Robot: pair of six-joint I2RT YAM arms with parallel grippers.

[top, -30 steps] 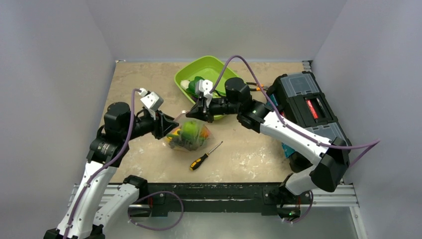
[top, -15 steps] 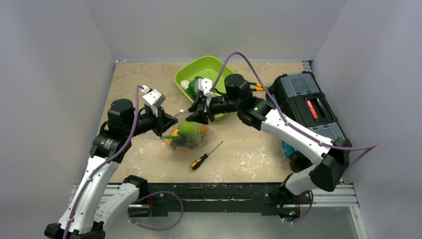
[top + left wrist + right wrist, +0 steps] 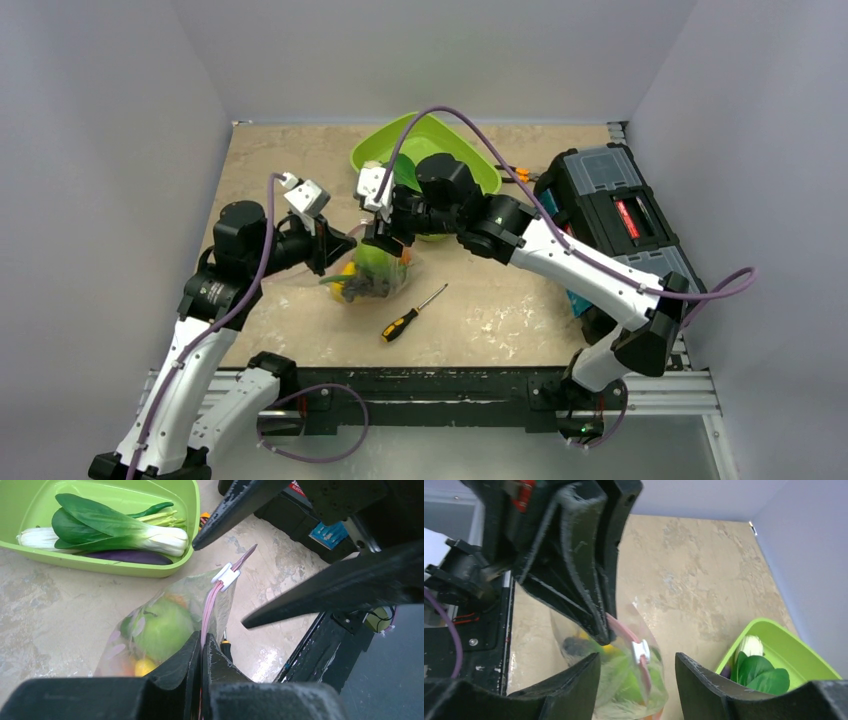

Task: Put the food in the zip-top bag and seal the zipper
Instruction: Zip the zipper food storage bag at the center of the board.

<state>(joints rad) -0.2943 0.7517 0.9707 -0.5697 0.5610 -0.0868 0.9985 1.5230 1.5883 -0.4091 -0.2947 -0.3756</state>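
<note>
The clear zip-top bag (image 3: 375, 275) lies mid-table with food inside: a green apple (image 3: 162, 627), a yellow piece (image 3: 142, 666) and something dark. Its pink zipper (image 3: 212, 597) carries a white slider (image 3: 226, 575). My left gripper (image 3: 340, 245) is shut on the zipper's end (image 3: 201, 645). My right gripper (image 3: 385, 240) hangs open above the bag. In the right wrist view its fingers straddle the slider (image 3: 640, 652) without touching it, right gripper (image 3: 636, 659). The left fingers (image 3: 589, 605) pinch the zipper (image 3: 621, 627) just beyond.
The lime-green tray (image 3: 470, 165) at the back holds bok choy (image 3: 110, 527) and a dark eggplant (image 3: 125, 556). A black-and-yellow screwdriver (image 3: 410, 315) lies right of the bag. A black toolbox (image 3: 625, 215) fills the right side.
My right gripper opened and slid left along the bag top toward the left gripper. The left gripper closed on the zipper end.
</note>
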